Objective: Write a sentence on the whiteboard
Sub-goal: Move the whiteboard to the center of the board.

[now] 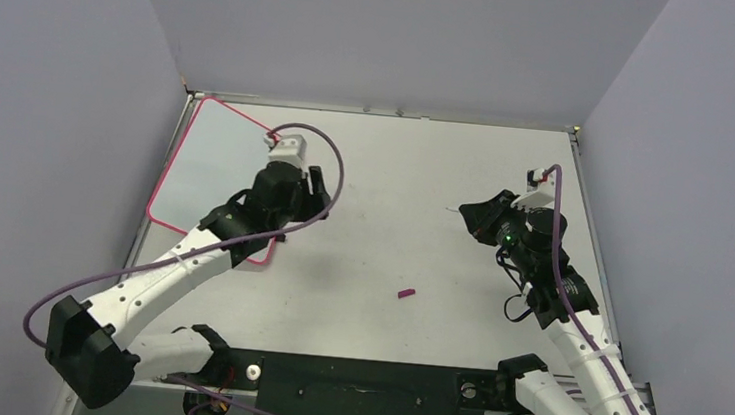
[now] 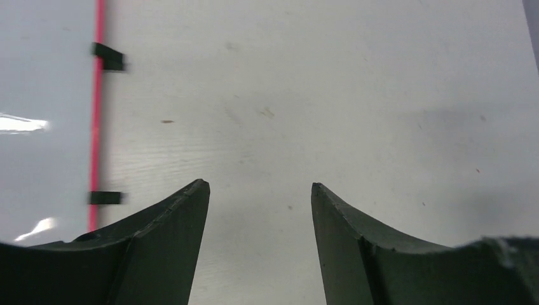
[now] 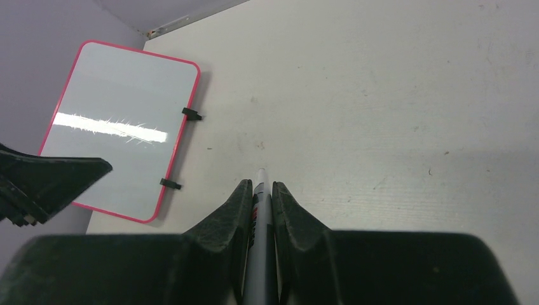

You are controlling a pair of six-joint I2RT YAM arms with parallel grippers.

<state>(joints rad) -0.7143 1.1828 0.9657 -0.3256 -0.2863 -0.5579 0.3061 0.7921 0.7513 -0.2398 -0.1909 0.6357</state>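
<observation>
With the blank whiteboard at the tabletop's far left and the left pincer gaping empty beside it, the marker clamped in the right pincer could shove the unheld board askew.

The whiteboard is smooth and shiny, with bright glare on it. The table looks dull and a bit speckled.

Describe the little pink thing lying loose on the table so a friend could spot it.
On the white table, look at the bare stretch between the left arm and the right arm, toward the near edge. A short magenta piece lies there alone, touching nothing. Unlike the pink-framed whiteboard at far left, it is tiny and solid-coloured.
</observation>
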